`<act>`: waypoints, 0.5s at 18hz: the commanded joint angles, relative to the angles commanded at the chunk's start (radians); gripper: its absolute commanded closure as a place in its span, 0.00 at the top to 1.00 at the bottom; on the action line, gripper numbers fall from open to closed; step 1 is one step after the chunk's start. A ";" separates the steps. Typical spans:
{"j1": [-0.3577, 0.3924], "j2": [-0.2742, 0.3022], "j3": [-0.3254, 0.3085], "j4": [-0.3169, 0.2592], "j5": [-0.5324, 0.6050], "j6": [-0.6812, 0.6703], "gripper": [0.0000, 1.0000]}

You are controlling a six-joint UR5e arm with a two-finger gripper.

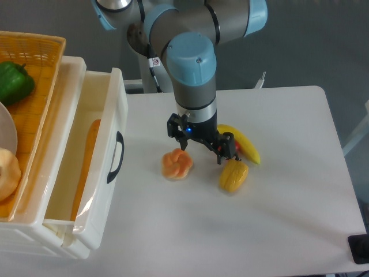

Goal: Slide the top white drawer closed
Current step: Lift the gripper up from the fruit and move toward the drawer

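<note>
The top white drawer [118, 107] stands pulled out to the right of the cabinet, its black curved handle [115, 157] facing the table. A long orange item [86, 167] lies inside it. My gripper [200, 141] hangs over the table to the right of the drawer, well apart from the handle. It is open, with nothing between its fingers. One black finger [174, 128] is above an orange pastry-like item [176, 164], and the other [225, 150] is above a yellow fruit [233, 175].
A banana [245, 145] lies just behind the gripper's right finger. On the cabinet top stands an orange wicker basket [43, 69] holding a green pepper [14, 82] and a pale round item [7, 173]. The white table [288, 202] ends at the right and front.
</note>
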 joint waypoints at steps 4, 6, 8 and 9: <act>0.000 -0.005 -0.002 0.002 0.003 -0.006 1.00; 0.000 -0.006 -0.005 -0.002 0.020 -0.049 1.00; -0.001 -0.002 -0.031 0.005 0.054 -0.104 1.00; -0.003 -0.002 -0.035 0.005 0.061 -0.107 1.00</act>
